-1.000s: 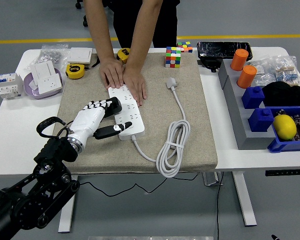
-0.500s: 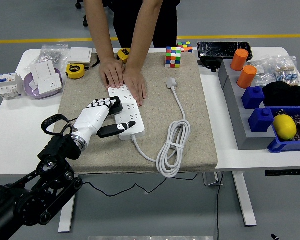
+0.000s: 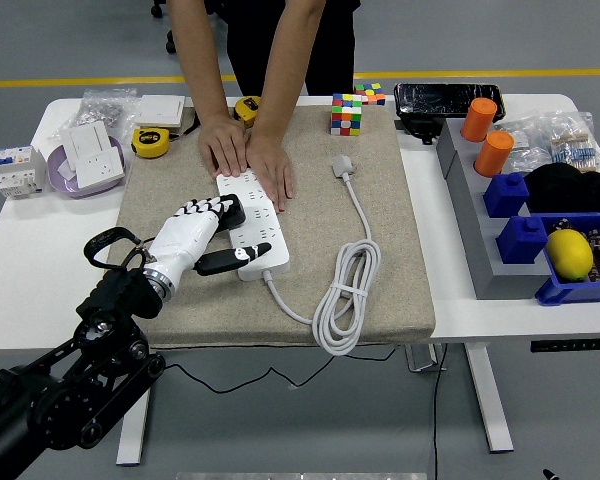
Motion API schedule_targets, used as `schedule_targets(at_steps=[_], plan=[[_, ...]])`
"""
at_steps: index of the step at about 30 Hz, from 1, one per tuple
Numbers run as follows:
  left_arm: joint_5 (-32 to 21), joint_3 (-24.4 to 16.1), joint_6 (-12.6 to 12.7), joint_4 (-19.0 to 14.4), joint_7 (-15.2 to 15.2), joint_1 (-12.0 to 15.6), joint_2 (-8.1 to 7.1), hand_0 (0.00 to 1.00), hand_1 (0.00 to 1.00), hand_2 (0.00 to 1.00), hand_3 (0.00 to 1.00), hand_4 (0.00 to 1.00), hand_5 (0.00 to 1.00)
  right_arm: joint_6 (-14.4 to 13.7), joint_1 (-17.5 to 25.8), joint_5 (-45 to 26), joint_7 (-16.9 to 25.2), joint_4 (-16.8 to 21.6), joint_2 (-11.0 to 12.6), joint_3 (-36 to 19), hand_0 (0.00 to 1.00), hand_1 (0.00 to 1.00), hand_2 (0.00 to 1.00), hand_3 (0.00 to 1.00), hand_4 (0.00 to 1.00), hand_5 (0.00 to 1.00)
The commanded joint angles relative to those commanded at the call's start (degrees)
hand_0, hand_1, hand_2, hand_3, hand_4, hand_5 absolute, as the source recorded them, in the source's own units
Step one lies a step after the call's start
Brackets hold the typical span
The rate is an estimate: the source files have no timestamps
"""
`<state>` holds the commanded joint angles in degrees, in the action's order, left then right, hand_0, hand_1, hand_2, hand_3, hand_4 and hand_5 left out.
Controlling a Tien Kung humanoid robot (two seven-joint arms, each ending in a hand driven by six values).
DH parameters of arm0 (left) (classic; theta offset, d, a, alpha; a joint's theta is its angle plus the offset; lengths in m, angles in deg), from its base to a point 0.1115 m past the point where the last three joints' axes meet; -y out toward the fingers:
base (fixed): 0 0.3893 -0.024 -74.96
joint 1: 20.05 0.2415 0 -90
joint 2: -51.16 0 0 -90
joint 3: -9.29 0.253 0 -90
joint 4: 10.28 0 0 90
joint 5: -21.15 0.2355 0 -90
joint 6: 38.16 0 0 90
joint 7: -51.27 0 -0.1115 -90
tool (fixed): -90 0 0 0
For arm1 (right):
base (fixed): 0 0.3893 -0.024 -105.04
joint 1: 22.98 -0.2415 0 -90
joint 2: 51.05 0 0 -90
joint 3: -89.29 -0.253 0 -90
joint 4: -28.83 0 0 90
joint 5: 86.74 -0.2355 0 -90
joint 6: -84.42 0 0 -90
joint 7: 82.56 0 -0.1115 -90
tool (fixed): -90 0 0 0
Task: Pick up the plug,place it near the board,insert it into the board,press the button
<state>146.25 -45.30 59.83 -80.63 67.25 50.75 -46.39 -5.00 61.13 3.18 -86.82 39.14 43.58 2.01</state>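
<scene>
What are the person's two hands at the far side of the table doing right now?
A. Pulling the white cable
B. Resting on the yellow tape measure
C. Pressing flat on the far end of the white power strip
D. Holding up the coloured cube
C: both of the person's hands lie palm-down on the far end of the white power strip, while the robot's left hand is at its near end.

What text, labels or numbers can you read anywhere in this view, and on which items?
None can be read.
Power strip: no legible marking.
Yellow tape measures: dark label patches, too small to read.
Breaker at the table's far left: print too blurred.
Clear bags at far right: contents and any print too small.
Black tray: glare, nothing legible.
</scene>
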Motion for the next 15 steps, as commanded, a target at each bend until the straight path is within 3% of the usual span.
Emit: schedule_targets(at_steps=[15], plan=[[-0.2,1.0,-0.7,0.7,0.1,-0.2,0.13,0.998,0.998,0.998,0.925,0.998,0.998,0.0,0.2,0.2,0.0,0.0,0.0,0.0,0.837,0.752,0.761,0.791,0.998,0.950]])
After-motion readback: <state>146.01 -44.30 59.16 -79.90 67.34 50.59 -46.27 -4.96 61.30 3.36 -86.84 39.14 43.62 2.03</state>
